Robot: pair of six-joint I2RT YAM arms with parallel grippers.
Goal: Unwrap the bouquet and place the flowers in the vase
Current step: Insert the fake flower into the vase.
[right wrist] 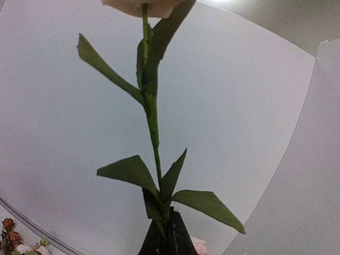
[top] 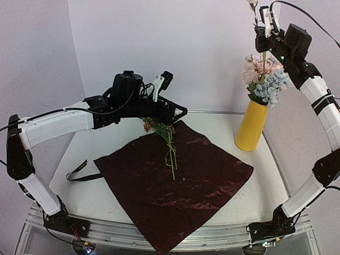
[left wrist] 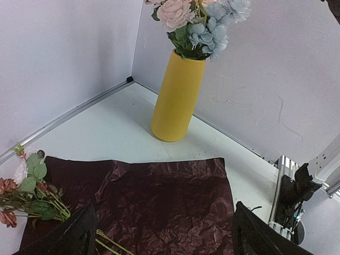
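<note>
The bouquet lies undone: its dark red wrap (top: 175,186) (left wrist: 164,202) is spread flat on the table. A few leafy-stemmed flowers (top: 162,130) (left wrist: 32,196) rest on the wrap's far corner. The mustard-yellow vase (top: 252,125) (left wrist: 178,98) stands at the back right and holds pink and pale blue blooms (top: 265,79) (left wrist: 199,21). My left gripper (top: 172,110) (left wrist: 162,241) hovers open over the wrap, just above the loose flowers. My right gripper (top: 265,24) (right wrist: 169,234) is high above the vase, shut on the green stem (right wrist: 154,133) of a cream flower (top: 252,4).
A black ribbon (top: 79,172) lies on the white table left of the wrap. White walls close in the back and both sides. A metal rail (top: 159,234) runs along the near edge, and the wrap's front corner hangs over it.
</note>
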